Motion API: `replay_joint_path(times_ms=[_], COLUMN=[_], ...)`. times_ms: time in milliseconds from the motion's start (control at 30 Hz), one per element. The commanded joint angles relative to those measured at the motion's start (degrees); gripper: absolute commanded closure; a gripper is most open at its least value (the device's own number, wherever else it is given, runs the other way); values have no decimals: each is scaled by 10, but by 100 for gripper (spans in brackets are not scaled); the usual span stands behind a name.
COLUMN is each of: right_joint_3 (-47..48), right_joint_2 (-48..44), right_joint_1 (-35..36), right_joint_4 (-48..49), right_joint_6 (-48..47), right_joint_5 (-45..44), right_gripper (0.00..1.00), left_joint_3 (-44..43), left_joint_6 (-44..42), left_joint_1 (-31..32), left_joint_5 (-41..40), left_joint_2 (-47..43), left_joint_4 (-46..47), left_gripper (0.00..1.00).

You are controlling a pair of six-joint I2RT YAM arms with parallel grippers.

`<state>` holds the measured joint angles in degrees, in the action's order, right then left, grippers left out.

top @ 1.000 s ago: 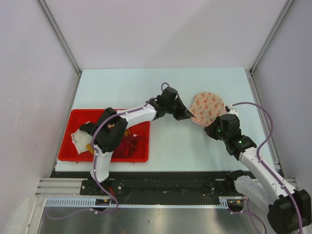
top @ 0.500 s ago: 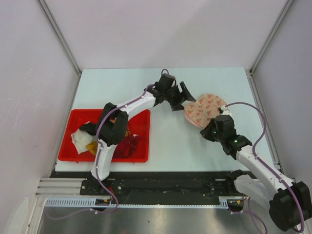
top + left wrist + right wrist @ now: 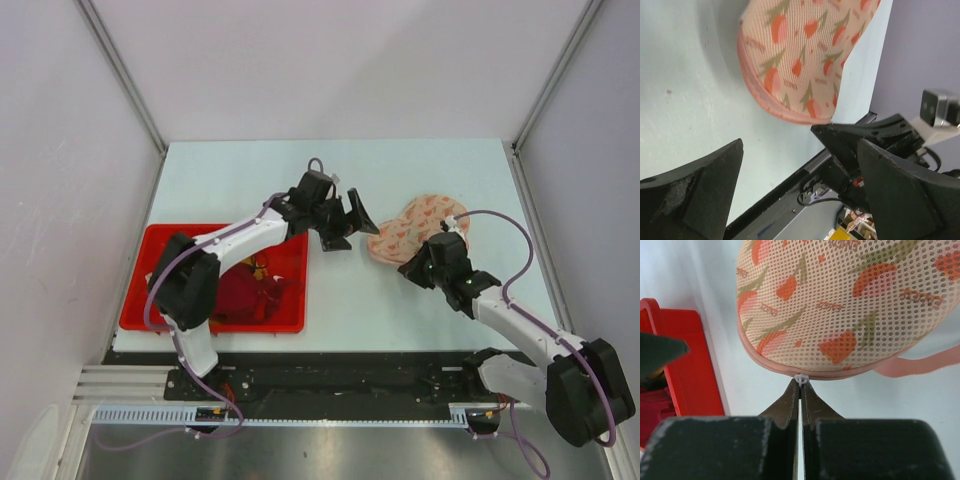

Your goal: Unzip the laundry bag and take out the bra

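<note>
**Ana:** Where is our laundry bag (image 3: 418, 225)?

**Ben:** It lies on the table (image 3: 250, 170), right at the tips of our right hand (image 3: 408, 264). The round side with the orange shapes faces up.

**Ana:** Is our right hand holding something?

**Ben:** Yes. Its two fingers are pressed tight together. They pinch the little white zip tab (image 3: 800, 377) on the rim of the bag.

**Ana:** And our left hand (image 3: 352, 227)?

**Ben:** It is spread wide and holds nothing. The bag sits just in front of it, and they do not touch. Looking out between its two fingers, we see the rim of the bag. We also see the dark tip of our right hand meeting that rim.

**Ana:** What else do we see?

**Ben:** A pink strap (image 3: 920, 362) sticks out of the bag, off to the right of our right hand. A red tray (image 3: 140, 300) sits back behind our left hand. There is a dark red cloth (image 3: 245, 295) in it.
</note>
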<state>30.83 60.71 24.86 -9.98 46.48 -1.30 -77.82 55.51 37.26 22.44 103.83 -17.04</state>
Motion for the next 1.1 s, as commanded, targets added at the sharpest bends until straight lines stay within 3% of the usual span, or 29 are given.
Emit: replay_joint_path(times_ms=[0,200,533,800,833,933,967,1000,1033,1067], right_joint_3=[15,20,25,39,40,44,45,46,45,45], right_joint_2=[20,18,9,31,35,41,41,37,35,32], right_joint_1=[0,0,-2,5,5,7,6,1,-3,-8], right_joint_4=[57,58,51,73,76,78,77,70,64,52], right_joint_6=[26,27,24,27,28,27,23,20,18,3], right_joint_5=[7,7,6,21,23,26,25,24,25,28], right_gripper=[100,100,100,100,100,100,100,100,100,100], left_joint_3=[34,-7,58,37,31,10,7,1,0,1], left_joint_6=[22,61,185,210,209,196,194,192,187,185], left_joint_1=[30,54,60,63,63,62,58,55,50,41], left_joint_5=[15,17,23,14,9,-10,-11,-12,-13,-13], left_joint_2=[-18,37,66,103,105,110,112,112,111,110], left_joint_4=[49,58,219,228,224,194,190,178,174,175], left_gripper=[0,0,0,2,6,36,67,86,99,100])
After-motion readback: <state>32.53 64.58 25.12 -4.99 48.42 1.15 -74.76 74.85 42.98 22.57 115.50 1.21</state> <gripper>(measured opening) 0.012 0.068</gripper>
